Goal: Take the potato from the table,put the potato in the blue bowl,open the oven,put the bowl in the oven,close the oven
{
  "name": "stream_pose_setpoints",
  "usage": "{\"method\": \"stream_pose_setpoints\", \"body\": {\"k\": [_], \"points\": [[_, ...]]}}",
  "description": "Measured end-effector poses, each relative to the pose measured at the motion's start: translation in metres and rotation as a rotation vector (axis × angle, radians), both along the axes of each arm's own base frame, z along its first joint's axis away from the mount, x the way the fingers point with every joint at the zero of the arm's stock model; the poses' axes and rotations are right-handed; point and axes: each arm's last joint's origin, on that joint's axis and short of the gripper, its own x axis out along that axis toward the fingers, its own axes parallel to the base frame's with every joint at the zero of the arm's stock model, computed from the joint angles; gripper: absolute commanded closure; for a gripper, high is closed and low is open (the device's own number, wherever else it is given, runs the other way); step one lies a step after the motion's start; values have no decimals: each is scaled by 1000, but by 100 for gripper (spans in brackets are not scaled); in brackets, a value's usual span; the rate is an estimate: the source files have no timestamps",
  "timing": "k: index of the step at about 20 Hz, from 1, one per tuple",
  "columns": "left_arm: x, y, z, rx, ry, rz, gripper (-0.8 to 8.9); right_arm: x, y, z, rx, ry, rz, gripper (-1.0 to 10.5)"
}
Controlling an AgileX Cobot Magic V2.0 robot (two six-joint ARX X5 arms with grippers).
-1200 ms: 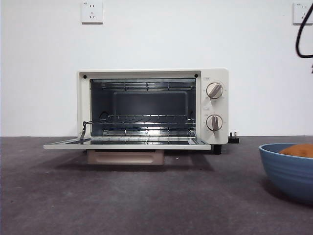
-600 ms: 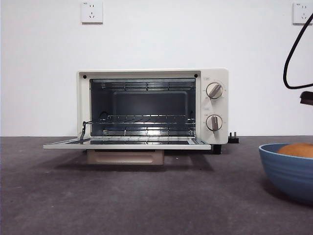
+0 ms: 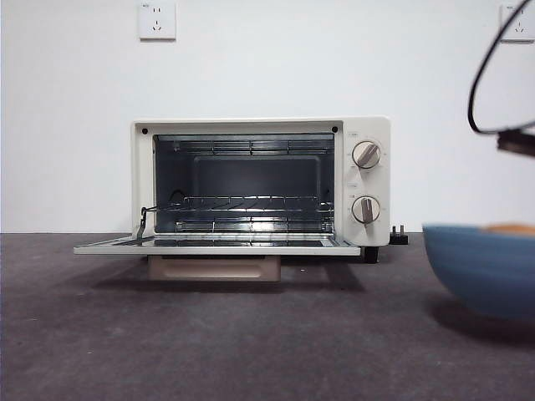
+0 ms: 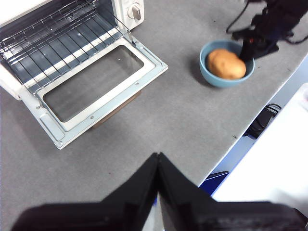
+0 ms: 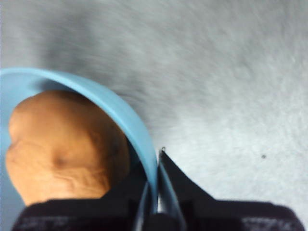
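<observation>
Right claw (image 5: 156,192): clenched on the rim of the blue bowl (image 5: 110,108) — one black jaw inside the wall, one outside, the rim pinched between them. The left wrist view shows this same claw (image 4: 250,45) at the bowl's (image 4: 226,79) edge.
Left claw (image 4: 158,166): jaws pressed together with nothing between them, held above the desk (image 4: 192,120), well apart from bowl and oven.
Blue bowl: at the right edge of the front view (image 3: 485,271), blurred, a shadow on the desk (image 3: 251,342) beneath it; whether it touches the desk cannot be told.
Potato: lies in the bowl (image 5: 62,149), orange-brown and oval; in the left wrist view (image 4: 226,63) its long axis runs across the bowl. From the front only a thin sliver of its top (image 3: 512,228) shows above the rim.
Oven (image 3: 368,180): cream-white toaster oven against the wall, glass door (image 3: 217,246) folded down flat, wire rack (image 3: 247,203) inside, two round knobs on its right panel.
Writing: small marks ring the knobs — too small to read; no brand name legible.
Wall: two white sockets (image 3: 157,20) high up; a black cable (image 3: 485,75) loops in at the top right.
</observation>
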Motion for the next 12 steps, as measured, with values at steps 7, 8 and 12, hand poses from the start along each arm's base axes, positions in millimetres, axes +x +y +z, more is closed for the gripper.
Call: {"method": "stream_pose_setpoints", "body": {"k": [7,8,12], "points": [[0,0,0,2,-3,-1,819,24,41,98,4,-237,103,958],[-1,1,0,1,-6,-3,819,30,47,110,19,-269,107,958],[-7,8,3,-16,-26,-6,819,60,75,137,40,-304,137,958]]}}
